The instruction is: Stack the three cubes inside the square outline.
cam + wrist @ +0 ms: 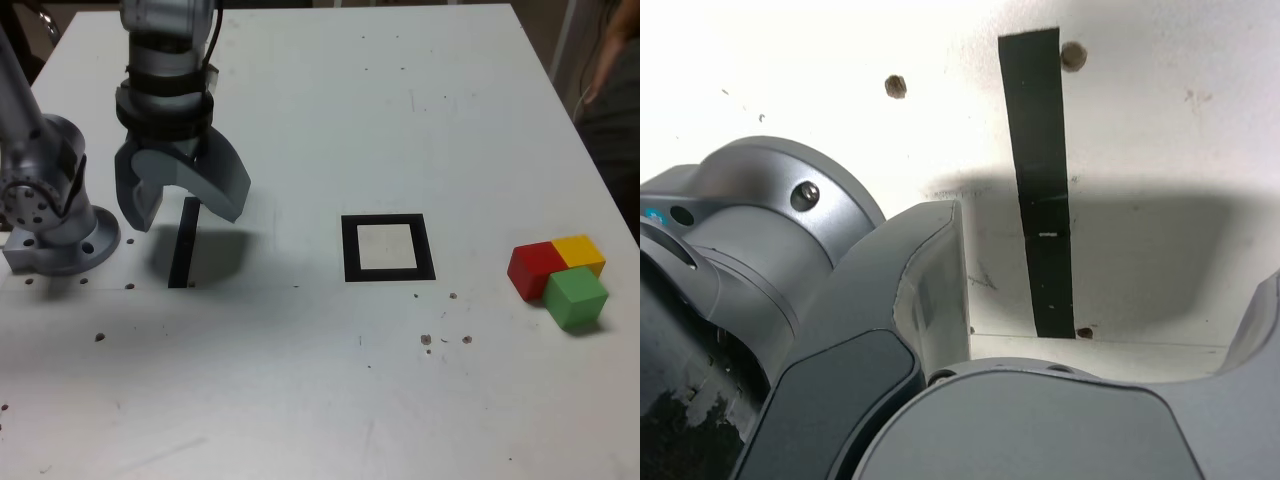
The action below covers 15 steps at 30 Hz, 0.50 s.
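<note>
Counting from my station: three cubes, one of each colour. The red cube [532, 268], the yellow cube [581, 251] and the green cube [577, 297] sit bunched together out at about three o'clock on the table [300, 400], near the exterior view's right edge. Red and yellow are side by side and touching; green sits just in front of them, pressed against both. All three rest flat on the table, none stacked.

One square outline [388, 247], thick black frame with a pale centre, lies near the middle of the table, with nothing inside it. It is well apart from the cubes, off at their nine o'clock.

One thin black strip [183, 243] lies at nine o'clock from the square, and my gripper [180, 205] hangs right over its upper end, jaws spread wide and holding nothing. The wrist view shows the same strip [1042, 180] running between the spread fingers [910, 300], in the gripper's shadow.

One arm base [50, 215] sits at the exterior view's far left.

No labels, brands or writing that I can read anywhere.
</note>
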Tool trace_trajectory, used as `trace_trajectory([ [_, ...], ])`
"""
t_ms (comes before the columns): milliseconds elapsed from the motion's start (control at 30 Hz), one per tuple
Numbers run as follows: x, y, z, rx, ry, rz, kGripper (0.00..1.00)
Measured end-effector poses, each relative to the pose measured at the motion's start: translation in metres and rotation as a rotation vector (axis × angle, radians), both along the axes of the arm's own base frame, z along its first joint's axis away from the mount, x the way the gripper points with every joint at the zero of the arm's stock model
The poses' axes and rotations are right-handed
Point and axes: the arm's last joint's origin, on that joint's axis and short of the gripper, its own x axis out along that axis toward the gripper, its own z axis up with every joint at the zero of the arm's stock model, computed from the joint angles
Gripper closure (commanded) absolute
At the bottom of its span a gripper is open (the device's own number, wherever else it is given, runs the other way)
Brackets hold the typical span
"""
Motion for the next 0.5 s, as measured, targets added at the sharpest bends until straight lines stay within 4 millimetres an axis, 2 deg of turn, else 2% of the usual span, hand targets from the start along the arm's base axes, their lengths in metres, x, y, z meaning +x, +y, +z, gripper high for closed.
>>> trace_trajectory([
  [500,0.0011,0.0004,0.0011,0.007,-0.009,-0.002,0.00],
])
